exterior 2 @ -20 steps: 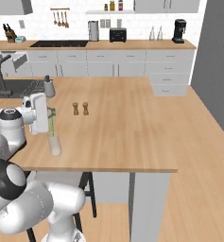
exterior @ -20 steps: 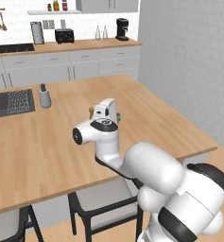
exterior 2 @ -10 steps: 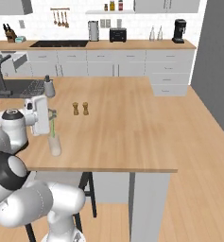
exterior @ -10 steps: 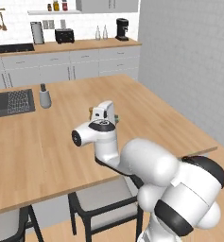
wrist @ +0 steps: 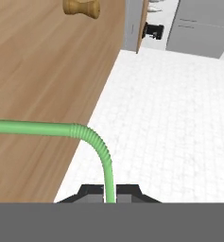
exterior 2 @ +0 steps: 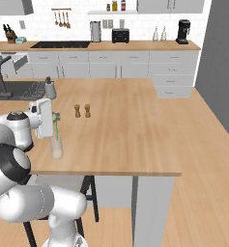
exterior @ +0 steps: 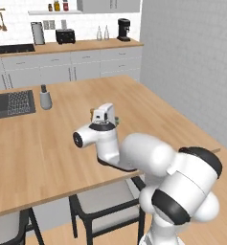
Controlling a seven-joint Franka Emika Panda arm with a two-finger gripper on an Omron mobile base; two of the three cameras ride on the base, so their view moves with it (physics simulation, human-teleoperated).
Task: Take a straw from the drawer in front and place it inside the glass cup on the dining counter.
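Note:
My gripper hangs over the near left part of the wood-topped dining counter, shut on the light green straw. The straw points straight down at the clear glass cup right below it. Its lower end is at the cup's mouth, and I cannot tell how far in it reaches. In the hand view the straw bends up from between the shut fingertips of my gripper and runs across the counter. In the left base view my gripper sits mid-counter. The drawer is out of view.
Two small wooden shakers stand just beyond the cup. A grey canister stands by the dark inset sink. Stools are tucked under the near edge. The wall worktop carries a toaster and a coffee machine.
The hand and straw stay in about the same place over the cup. The arm's elbow has shifted slightly.

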